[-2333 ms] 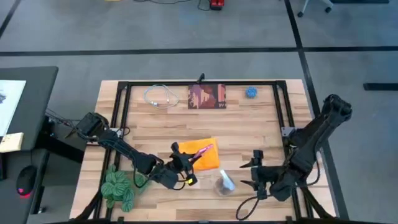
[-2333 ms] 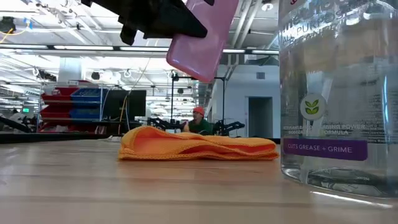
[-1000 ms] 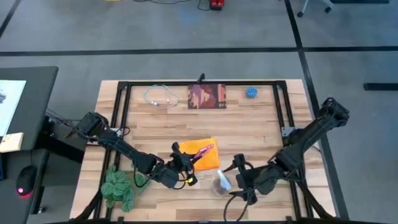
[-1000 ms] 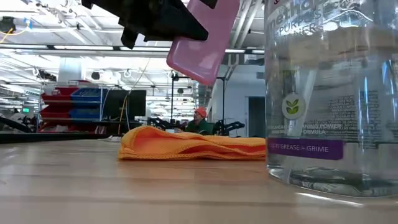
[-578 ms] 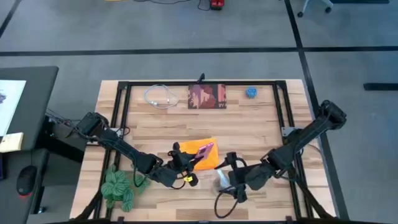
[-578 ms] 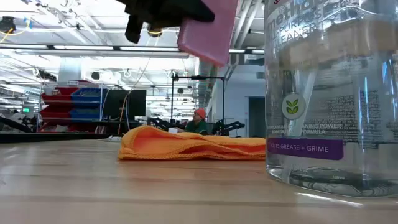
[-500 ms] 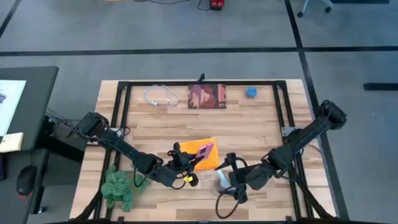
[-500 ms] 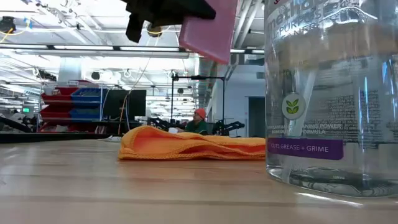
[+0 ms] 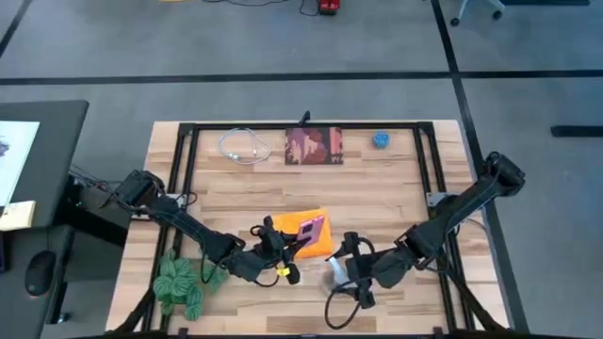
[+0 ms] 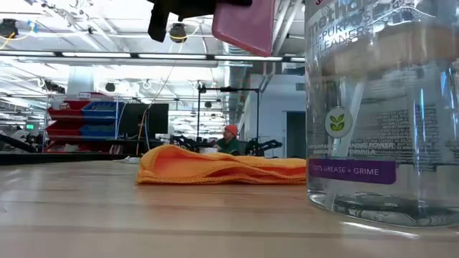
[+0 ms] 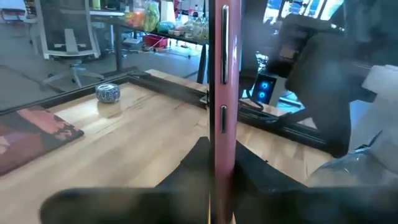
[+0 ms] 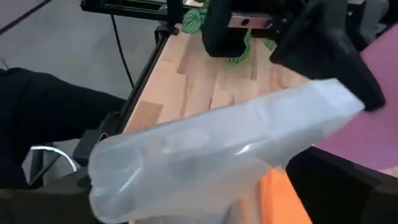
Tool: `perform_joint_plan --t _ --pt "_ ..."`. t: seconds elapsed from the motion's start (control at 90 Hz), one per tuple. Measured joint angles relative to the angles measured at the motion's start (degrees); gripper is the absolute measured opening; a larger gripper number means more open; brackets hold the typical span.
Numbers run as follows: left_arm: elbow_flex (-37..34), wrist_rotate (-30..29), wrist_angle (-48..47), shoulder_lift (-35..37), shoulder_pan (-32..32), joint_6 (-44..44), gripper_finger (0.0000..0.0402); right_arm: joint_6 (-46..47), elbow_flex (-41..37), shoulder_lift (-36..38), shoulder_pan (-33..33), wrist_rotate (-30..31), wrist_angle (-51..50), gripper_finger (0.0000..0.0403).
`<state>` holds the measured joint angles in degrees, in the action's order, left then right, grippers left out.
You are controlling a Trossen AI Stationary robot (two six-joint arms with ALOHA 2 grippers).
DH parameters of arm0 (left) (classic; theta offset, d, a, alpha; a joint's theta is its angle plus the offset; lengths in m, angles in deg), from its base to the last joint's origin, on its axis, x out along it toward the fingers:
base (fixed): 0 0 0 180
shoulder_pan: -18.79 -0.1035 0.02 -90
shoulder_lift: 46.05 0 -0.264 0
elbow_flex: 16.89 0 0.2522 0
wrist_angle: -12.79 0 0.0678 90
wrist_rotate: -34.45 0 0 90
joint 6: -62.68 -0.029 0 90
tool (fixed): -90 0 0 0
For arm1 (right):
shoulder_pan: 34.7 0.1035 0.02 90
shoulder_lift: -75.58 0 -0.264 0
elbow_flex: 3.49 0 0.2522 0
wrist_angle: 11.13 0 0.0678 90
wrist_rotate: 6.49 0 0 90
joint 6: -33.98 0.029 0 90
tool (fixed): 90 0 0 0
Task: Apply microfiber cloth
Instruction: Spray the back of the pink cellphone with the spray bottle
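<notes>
The orange microfiber cloth lies bunched on the wooden table near its middle; in the low view the cloth rests flat on the wood. Above it my left gripper is shut on a pink phone, which also shows at the top of the low view. A clear spray bottle stands right of the cloth. My right gripper is at the bottle, open, one finger on either side of its translucent spray head. My left gripper pinches the phone between its two fingers, on its flat faces near one end. The fingers come slanting from the table's near left. The phone is lifted clear above the cloth and stands tilted, its free end up. My right gripper: I cannot tell whether its fingers touch the bottle.
A green plant sits at the near left corner. Along the far edge lie a white cable, a dark red-brown printed square and a small blue object. A black frame runs around the table.
My right gripper has gone toward the table's left, up to the spray bottle, which has shifted a little to the left. My left gripper has risen a little and turned the phone, which now shows more of its flat face from above. The cloth has not moved.
</notes>
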<state>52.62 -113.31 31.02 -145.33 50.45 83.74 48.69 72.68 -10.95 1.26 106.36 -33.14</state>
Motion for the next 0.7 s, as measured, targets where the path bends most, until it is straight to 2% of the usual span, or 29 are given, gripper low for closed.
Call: perform_joint_plan --t 0.2,0.3,0.389,0.544,0.7 --pt "0.01 -0.02 0.07 0.00 0.03 -0.02 0.0009 7.46 0.15 0.17 -0.55 0.69 -3.37 0.0202" --pt "0.01 -0.02 0.07 0.00 0.07 -0.42 0.0009 6.07 0.15 0.95 -0.16 0.63 -5.16 0.0176" --pt "0.02 -0.03 -0.07 0.00 0.07 -0.46 0.0009 4.91 0.08 2.05 0.40 -0.25 -6.73 0.0186" --pt "0.00 -0.09 -0.48 0.00 0.09 -0.48 0.0009 5.63 -0.09 4.54 1.42 -0.59 -10.80 0.0247" --pt "0.01 -0.08 -0.86 0.00 0.10 -0.48 0.0009 8.03 -0.09 5.16 2.91 2.62 -12.14 0.0281"
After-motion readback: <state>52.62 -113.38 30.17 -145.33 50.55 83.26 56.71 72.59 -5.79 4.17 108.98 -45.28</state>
